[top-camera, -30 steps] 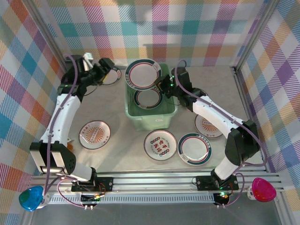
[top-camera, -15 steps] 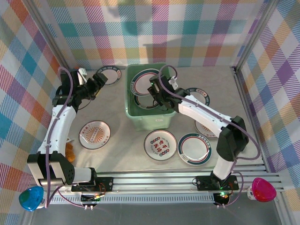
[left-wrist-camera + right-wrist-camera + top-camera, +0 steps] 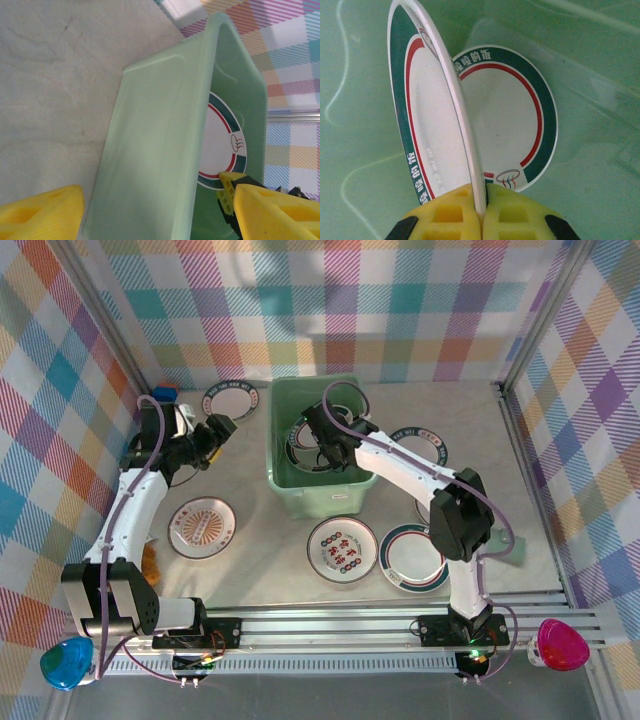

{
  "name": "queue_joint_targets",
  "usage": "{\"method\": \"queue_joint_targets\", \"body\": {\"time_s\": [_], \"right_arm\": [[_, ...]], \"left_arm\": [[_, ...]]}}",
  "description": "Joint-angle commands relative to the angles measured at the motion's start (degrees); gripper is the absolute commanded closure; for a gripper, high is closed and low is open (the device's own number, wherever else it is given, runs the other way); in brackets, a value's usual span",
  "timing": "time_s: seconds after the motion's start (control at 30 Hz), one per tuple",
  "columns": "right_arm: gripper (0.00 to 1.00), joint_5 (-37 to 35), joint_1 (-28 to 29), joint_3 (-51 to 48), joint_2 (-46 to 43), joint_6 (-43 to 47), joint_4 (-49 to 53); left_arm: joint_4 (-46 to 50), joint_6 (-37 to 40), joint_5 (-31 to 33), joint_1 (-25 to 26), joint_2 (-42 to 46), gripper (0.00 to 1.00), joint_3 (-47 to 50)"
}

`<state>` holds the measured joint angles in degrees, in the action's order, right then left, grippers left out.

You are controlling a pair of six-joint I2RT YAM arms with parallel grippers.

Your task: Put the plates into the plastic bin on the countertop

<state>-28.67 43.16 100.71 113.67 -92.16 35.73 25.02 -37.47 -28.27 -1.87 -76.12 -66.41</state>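
One glossy round plate (image 3: 510, 115), ringed green and red, lay flat on the floor of the smooth mint plastic bin (image 3: 580, 55), and I saw a second plate (image 3: 427, 125) standing on edge over it, rim clenched by my right end effector (image 3: 482, 212), while my left end effector (image 3: 150, 215) gaped beside the bin's outer wall.

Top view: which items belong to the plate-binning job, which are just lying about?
Job: plastic bin; held plate in right end effector; plate lying in bin; loose plates on countertop.
Lying about: blue object, back left; orange item; blue dome; pink dome.
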Motion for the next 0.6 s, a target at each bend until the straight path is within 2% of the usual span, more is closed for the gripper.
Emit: {"method": "queue_joint_targets", "body": {"time_s": [0.0,0.4,0.57], "right_arm": [[1.00,-2.04,0.31,3.90,2.06,-2.39,1.06],[1.00,-3.55,0.96,7.93,7.94,-6.20,2.44],[1.00,-3.99,1.04,5.47,8.63,-6.10,-2.57]], "left_arm": [[0.47,1.66,-1.01,0.64,0.28,0.22,1.05],[3.43,3.26,0.74,1.17,0.34,0.22,0.42],[5.80,4.26,2.40,1.17,0.70,0.22,-0.03]]}}
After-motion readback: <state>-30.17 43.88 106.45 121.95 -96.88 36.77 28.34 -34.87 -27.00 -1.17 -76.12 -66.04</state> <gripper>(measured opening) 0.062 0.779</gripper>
